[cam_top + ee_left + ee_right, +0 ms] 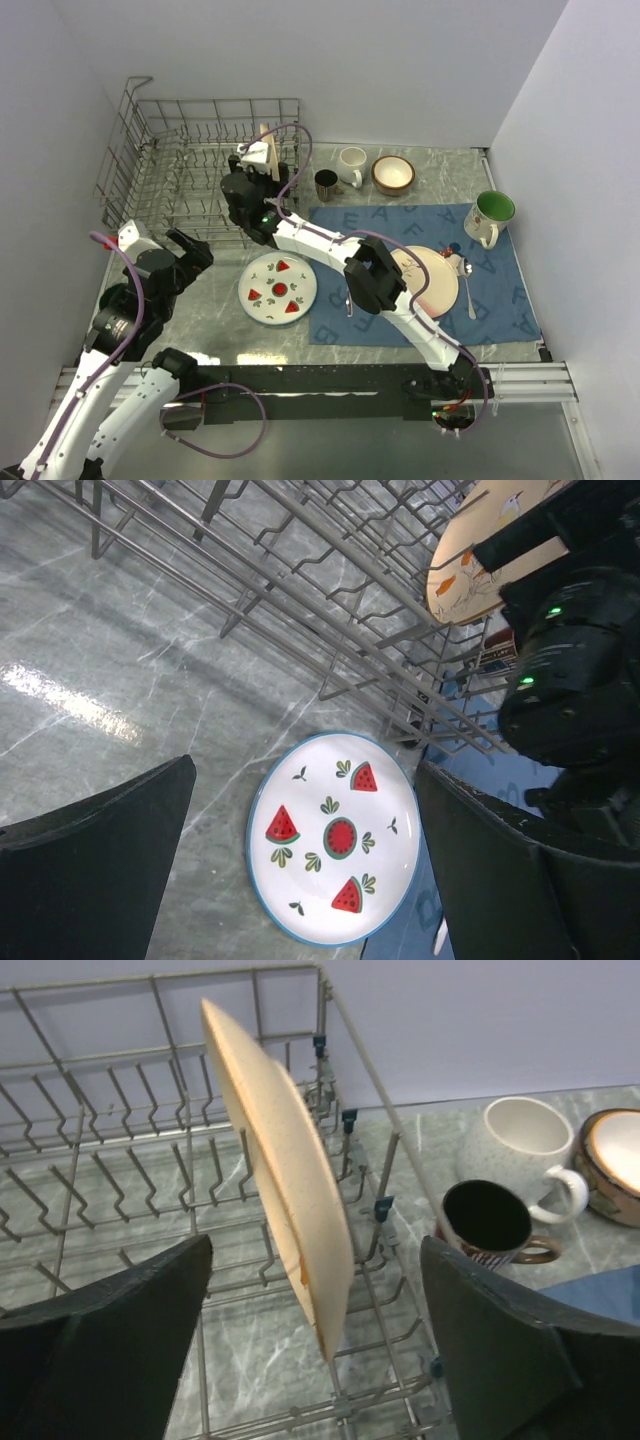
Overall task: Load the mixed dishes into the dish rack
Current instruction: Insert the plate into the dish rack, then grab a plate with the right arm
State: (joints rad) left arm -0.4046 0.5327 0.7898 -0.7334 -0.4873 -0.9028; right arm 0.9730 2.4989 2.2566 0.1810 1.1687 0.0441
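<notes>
On the marble table [215,322], the tan plate [285,1190] stood on edge by the right wall of the dish rack [180,190], loose between the right gripper's [315,1250] spread jaws. The left gripper [305,770], wide open and empty, hovered nearest the flat watermelon plate [335,850].

Tan plate [285,1190] upright in dish rack [185,175]
</notes>
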